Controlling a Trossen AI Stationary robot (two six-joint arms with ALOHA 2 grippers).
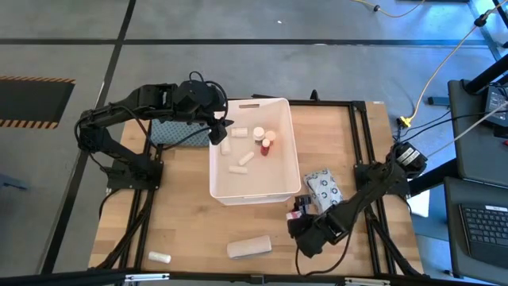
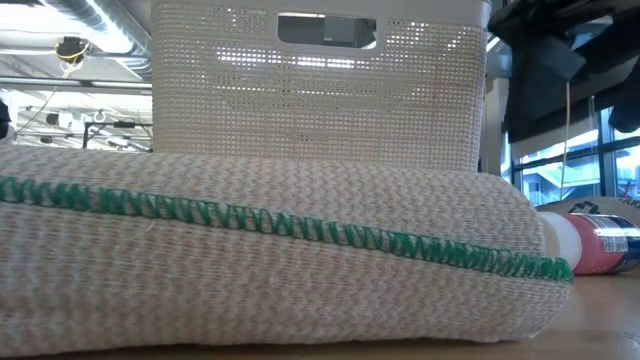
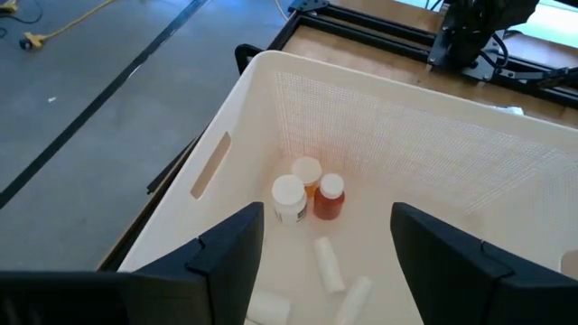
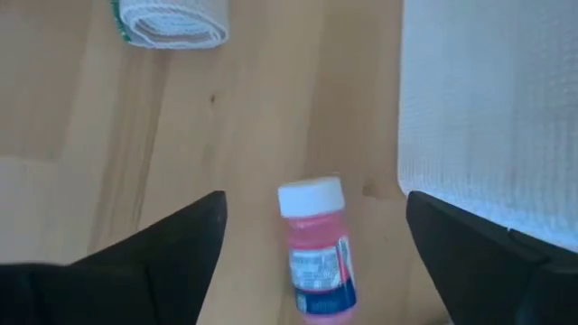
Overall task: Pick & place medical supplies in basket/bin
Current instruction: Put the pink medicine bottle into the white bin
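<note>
While the beige roll [image 2: 270, 250] blocks the bin [image 2: 318, 85], right claw [image 4: 312, 262] gapes over a bottle [image 4: 316, 257].

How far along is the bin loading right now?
Partly done. The white bin already holds several supplies: white rolls and small capped bottles. The left gripper hangs open over them, empty. The right gripper is open above a pink bottle lying on the table, not lifted. Still out: the beige roll, a small white roll and the patterned packet.
</note>
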